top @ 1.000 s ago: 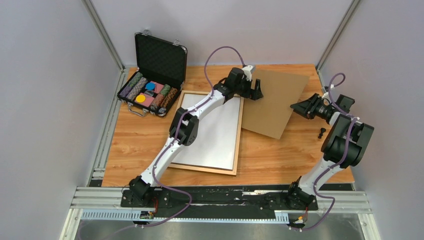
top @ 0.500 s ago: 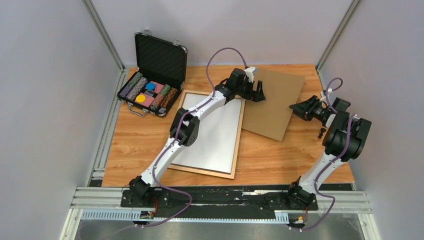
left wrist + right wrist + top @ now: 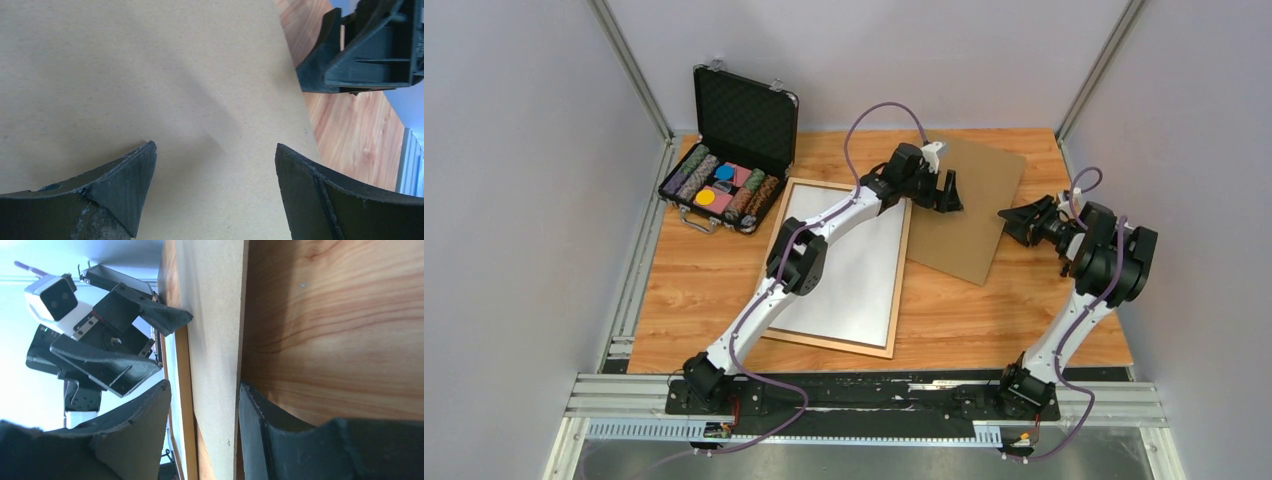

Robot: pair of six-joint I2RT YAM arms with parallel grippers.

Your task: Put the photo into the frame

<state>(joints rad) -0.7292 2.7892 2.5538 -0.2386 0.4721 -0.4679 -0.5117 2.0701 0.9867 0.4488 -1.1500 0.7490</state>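
Two pincers meet at the brown backing board (image 3: pixel 972 225). Compared with a second ago, the left gripper (image 3: pixel 950 193) has come further over the board, and the right gripper (image 3: pixel 1016 217) has opened a little at its edge.

The left gripper stands wide open with nothing between its jaws. The board lies directly under its fingertips (image 3: pixel 137 165); we cannot tell if they press on it. The right gripper has loosened. Its jaws are half parted around the board's edge, and the right wrist view shows a gap between one finger (image 3: pixel 150 415) and the board, so it no longer pinches.

The photo (image 3: pixel 844 265) lies white back up inside the frame, just behind the left gripper, under that arm's forearm.

We judge that the photo itself is already seated. The board lies beside the frame as its cover. The right gripper stays at the board's edge, and the left one probably must help drag or push the board onto the frame.
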